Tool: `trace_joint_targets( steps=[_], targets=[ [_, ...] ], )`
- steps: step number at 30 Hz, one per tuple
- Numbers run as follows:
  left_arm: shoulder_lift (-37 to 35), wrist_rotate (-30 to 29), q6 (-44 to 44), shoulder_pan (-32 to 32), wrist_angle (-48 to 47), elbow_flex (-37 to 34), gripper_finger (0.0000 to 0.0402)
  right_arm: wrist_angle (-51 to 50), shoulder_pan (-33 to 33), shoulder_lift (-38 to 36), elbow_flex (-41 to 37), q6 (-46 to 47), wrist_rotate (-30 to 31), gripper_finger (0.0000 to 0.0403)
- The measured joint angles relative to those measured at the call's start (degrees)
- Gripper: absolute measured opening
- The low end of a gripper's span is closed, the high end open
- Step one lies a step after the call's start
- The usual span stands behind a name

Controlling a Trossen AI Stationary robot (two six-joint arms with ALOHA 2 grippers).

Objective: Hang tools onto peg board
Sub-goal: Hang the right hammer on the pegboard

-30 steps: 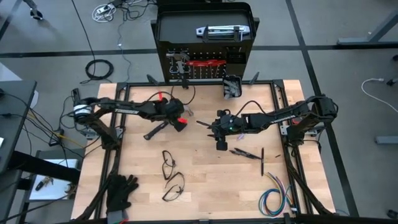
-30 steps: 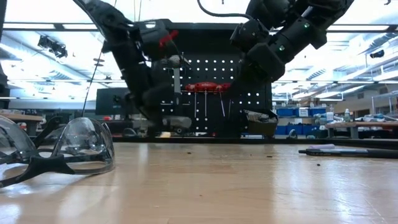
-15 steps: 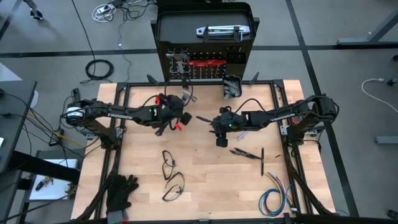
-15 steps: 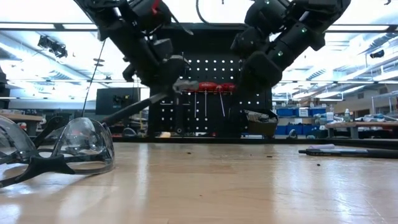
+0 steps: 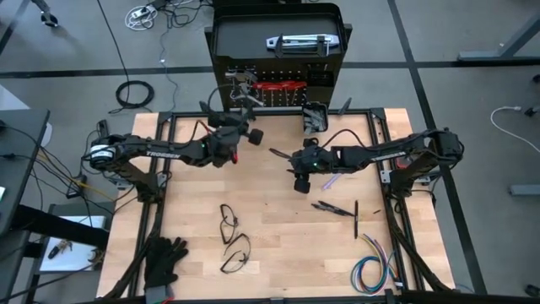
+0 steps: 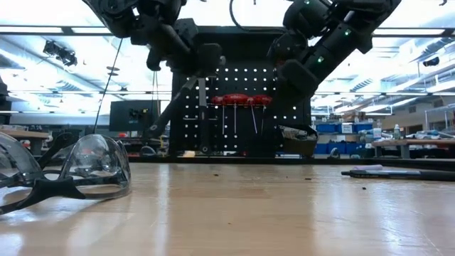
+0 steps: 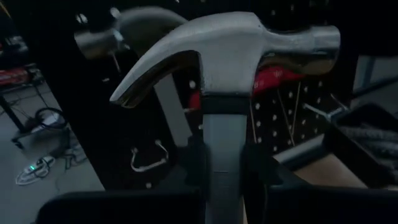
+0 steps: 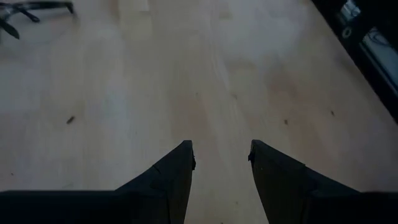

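Note:
My left gripper [image 5: 239,127] is shut on a black-handled steel hammer, high above the table and close in front of the peg board [image 5: 278,93]. The hammer's head [image 7: 236,50] faces the board. Its handle [image 6: 170,107] slants down behind the gripper. A second hammer [image 7: 118,31] hangs on the board by its head, beside red-handled tools [image 6: 238,99]. The small black bin [image 5: 315,116] sits at the board's foot. My right gripper [image 5: 299,184] is open and empty over the table's middle, as its wrist view [image 8: 221,155] shows. My left gripper pinches the hammer's steel neck [image 7: 224,143] just below the head, between its two fingers [image 7: 196,165]. The fingers come from the table's near side, pointing toward the peg board. The hammer is lifted clear, its head past the fingertips and its handle slanting down toward the table.
Two pairs of safety glasses [image 5: 229,224] [image 5: 236,253] lie at the near middle, one close to the low camera [image 6: 71,171]. Black gloves [image 5: 164,257] lie near left, a coloured wire bundle [image 5: 371,270] near right. Thin dark tools [image 5: 337,209] [image 5: 356,218] lie at the right.
My left gripper has risen from near the table and gone toward the far edge and the peg board, carrying the hammer. The hammer has been lifted clear and turned, so its head now faces the board and its handle trails down.

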Motion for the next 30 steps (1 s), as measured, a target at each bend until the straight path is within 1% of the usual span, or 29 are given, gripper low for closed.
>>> trace_joint_targets(
  steps=[4,8,13,16,22,30],
  targets=[
    [-0.1,-0.6,3.3,0.5,4.3,0.0,0.0044,0.6,0.7,-0.7,0.0,-0.5,0.0,0.017],
    [-0.1,-1.8,7.2,0.6,11.8,0.1,0.0044,0.8,1.2,-0.7,0.0,-1.3,0.0,0.017],
    [-0.1,-2.3,10.7,0.9,16.2,0.2,0.0044,1.1,1.5,-0.6,0.0,-1.7,-0.1,0.017],
    [-0.1,-2.0,11.0,1.8,15.6,1.0,0.0044,1.9,1.5,-0.6,0.0,-2.4,-0.2,0.017],
    [2.2,-1.2,11.0,4.2,14.3,3.2,0.0044,3.0,1.5,-0.6,0.0,-2.8,-0.2,0.017],
    [3.5,-1.2,9.4,7.5,13.9,3.8,0.0044,3.4,1.7,-0.6,0.0,-2.7,-0.7,0.017]
  ],
)
